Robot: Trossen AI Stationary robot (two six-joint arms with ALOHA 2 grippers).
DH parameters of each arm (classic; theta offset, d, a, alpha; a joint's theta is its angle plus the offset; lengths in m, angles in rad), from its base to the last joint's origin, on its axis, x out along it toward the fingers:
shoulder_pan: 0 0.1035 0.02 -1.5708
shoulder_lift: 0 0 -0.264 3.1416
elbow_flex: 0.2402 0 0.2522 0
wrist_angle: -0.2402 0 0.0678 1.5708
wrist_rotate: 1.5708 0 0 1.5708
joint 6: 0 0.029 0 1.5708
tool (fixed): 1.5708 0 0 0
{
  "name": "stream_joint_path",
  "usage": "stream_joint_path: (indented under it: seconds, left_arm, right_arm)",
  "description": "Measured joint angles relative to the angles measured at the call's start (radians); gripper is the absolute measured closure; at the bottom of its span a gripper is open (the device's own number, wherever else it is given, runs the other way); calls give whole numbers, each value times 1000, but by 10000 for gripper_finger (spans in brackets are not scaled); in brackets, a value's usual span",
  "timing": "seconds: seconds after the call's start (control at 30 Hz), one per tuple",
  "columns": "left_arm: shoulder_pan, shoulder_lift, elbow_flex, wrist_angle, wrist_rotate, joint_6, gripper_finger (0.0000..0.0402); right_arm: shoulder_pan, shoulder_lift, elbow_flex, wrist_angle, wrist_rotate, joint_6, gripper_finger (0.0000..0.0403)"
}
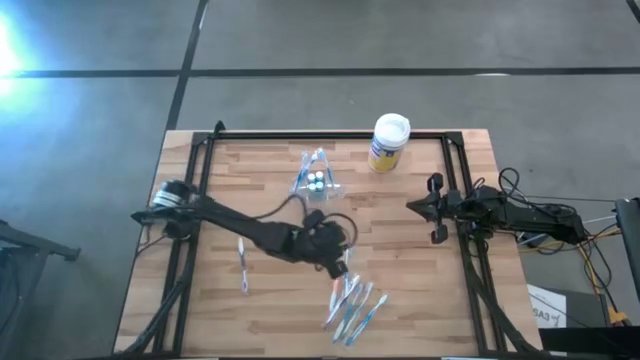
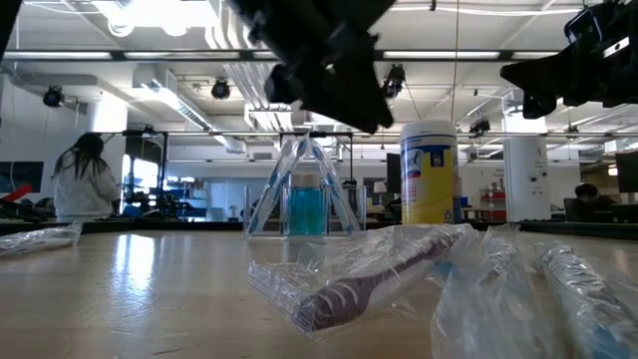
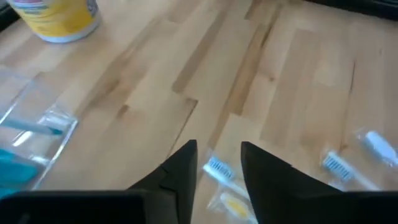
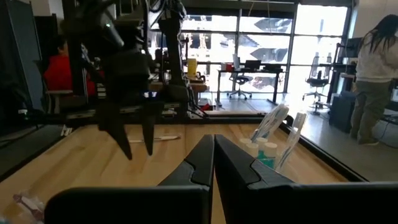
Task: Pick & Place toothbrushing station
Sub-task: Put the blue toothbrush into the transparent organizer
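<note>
High view: left gripper (image 1: 343, 268) extended over the middle of the wooden table (image 1: 420, 300), just above a pile of wrapped toothbrushes (image 1: 355, 305) near the front edge; likely positioned there to drop off or collect a brush. Clear holder (image 1: 315, 178) standing behind the left arm, apart from it, toward the table's back; yellow canister (image 1: 388, 142) with white lid farther back. One lone wrapped brush (image 1: 242, 262) lying in front of the arm. Right gripper (image 1: 432, 208) parked at the right table edge, waiting. Low view: holder (image 2: 305, 194) upright on the table with blue contents inside, canister (image 2: 428, 174) just to its side, wrapped brushes (image 2: 359, 274) in the foreground; open workshop with ceiling lights and a seated person (image 2: 85, 179) beyond. Left wrist view: fingers (image 3: 180, 177) parted, nothing between them, wrapped brush (image 3: 219, 169) on the wood directly below the gap. Right wrist view: fingers (image 4: 199, 163) pressed together, empty; holder (image 4: 273, 134) well ahead, a person (image 4: 376, 74) standing in the room behind.
</note>
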Motion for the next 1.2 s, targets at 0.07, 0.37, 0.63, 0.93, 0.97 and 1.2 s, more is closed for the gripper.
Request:
stream_joint_path:
  seconds: [0.07, 0.37, 0.63, 0.93, 0.97, 1.2]
  left_arm:
    - [0, 62, 77, -64, 0, -25, 260]
    - [23, 288, 327, -224, 99, -49, 245]
    - [41, 368, 387, -329, 130, -65, 245]
    - [45, 372, 379, -323, 186, -16, 246]
    - [47, 372, 374, -309, 192, -5, 247]
    - [65, 371, 314, -152, 242, 62, 248]
  right_arm:
    - [0, 0, 0, 0, 0, -14, 394]
    - [0, 0, 0, 4, 0, -49, 394]
    - [0, 0, 1, 57, 0, -52, 394]
    - [0, 1, 13, 60, 0, -44, 394]
    - [0, 1, 15, 63, 0, -40, 394]
    - [0, 1, 17, 63, 0, -40, 394]
